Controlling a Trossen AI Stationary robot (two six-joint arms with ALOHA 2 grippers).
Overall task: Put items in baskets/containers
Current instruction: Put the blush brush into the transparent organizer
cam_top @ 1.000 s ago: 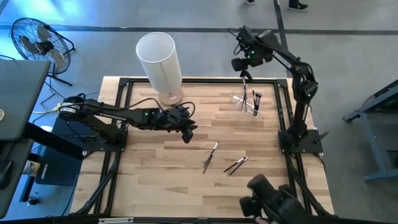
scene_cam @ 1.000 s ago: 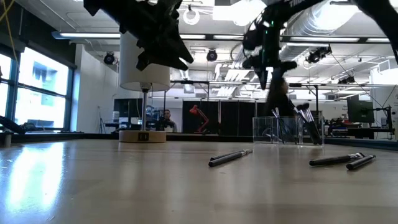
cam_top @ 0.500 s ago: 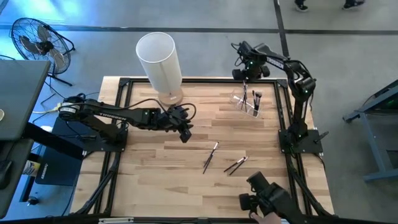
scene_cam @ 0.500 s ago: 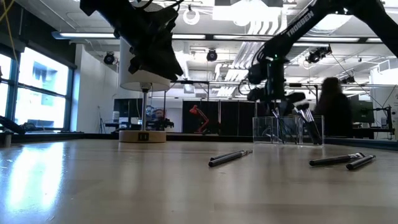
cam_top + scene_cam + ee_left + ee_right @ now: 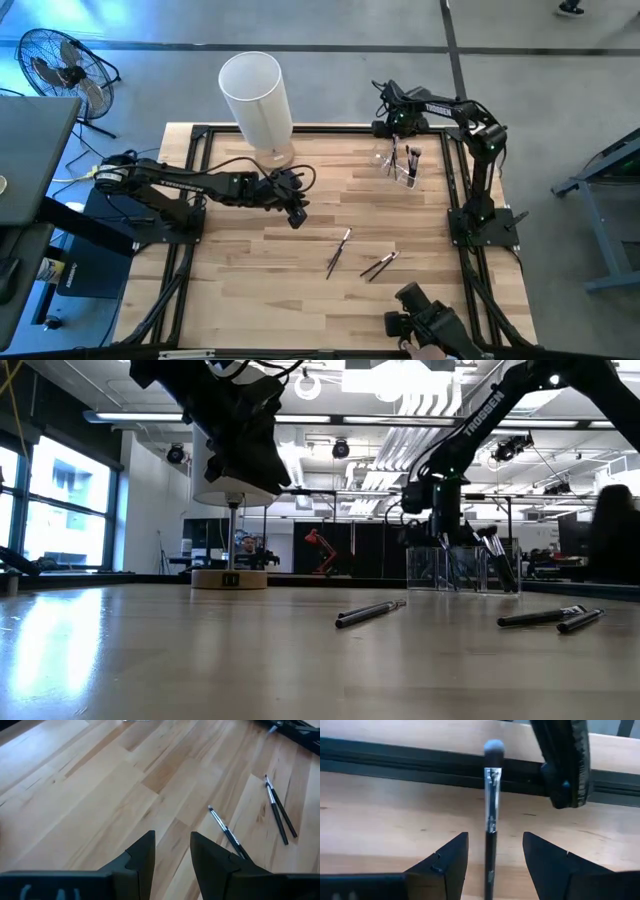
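Observation:
The tall white cylinder (image 5: 257,95) stands on its wooden base at the table's far left-centre. At the far right is the clear holder (image 5: 400,162) with brushes standing in it. My right gripper (image 5: 393,125) hangs just over it, pointing down and open. One brush (image 5: 491,805) runs between its fingers with a gap on each side, bristle tip away from the wrist. Its handle end is hidden. Four brushes (image 5: 340,250) (image 5: 380,265) lie flat mid-table. My left gripper (image 5: 296,212) hovers open left of them, holding nothing.
Black frame rails (image 5: 300,130) run around the tabletop. A fan (image 5: 60,65) and grey equipment stand off the table's left side. A dark camera mount (image 5: 430,320) sits at the near edge. Bare wood lies between the cylinder and the lying brushes.
My right gripper has come straight down from well above the table to just over the clear holder, staying open. My left gripper has stayed about where it was. The brushes on the table have not moved.

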